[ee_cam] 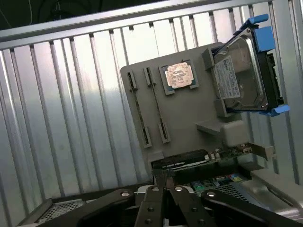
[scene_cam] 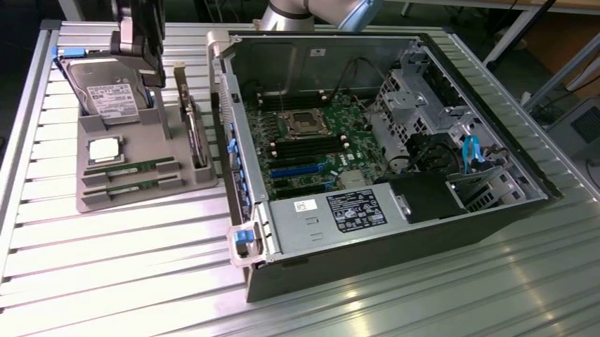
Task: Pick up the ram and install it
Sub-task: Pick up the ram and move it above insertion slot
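We are viewing the gripper (ee_cam: 164, 185) hanging shut and empty over the grey tray (scene_cam: 140, 202) — the ram (scene_cam: 131, 168) is lying in its slot there, 1 of 2 sticks. Descending shut, it risks striking the stick or the nearby hard drive (scene_cam: 112, 98).
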{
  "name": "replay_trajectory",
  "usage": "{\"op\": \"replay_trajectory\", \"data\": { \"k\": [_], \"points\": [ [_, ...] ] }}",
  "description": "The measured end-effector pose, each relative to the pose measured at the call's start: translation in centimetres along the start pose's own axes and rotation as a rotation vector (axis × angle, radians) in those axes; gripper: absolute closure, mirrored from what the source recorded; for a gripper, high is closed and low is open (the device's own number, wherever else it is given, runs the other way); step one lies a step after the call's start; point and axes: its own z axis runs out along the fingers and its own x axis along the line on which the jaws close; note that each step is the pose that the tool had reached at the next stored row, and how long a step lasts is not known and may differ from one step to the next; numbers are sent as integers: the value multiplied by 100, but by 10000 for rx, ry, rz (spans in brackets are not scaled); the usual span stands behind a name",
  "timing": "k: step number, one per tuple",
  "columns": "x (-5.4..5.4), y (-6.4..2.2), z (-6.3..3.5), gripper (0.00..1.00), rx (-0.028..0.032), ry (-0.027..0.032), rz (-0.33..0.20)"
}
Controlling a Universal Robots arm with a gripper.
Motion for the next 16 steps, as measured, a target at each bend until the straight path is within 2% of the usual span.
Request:
{"op": "replay_trajectory", "data": {
  "k": [2, 3, 5, 6, 7, 8, 9, 10, 12, 16],
  "points": [
    [0, 0, 0, 90, -1, 5, -152],
    [0, 0, 0, 90, -1, 13, -434],
    [0, 0, 0, 89, -2, 13, -434],
    [0, 0, 0, 77, -2, 13, -433],
    [0, 0, 0, 71, -2, 13, -433],
    [1, 0, 0, 71, -2, 13, -434],
    [1, 0, 0, 64, -2, 13, -434],
    [2, 4, 0, 64, -1, 12, -436],
    [19, 106, 6, 64, -2, 13, -434],
    [33, 179, 15, 64, -2, 13, -434]
  ]
}}
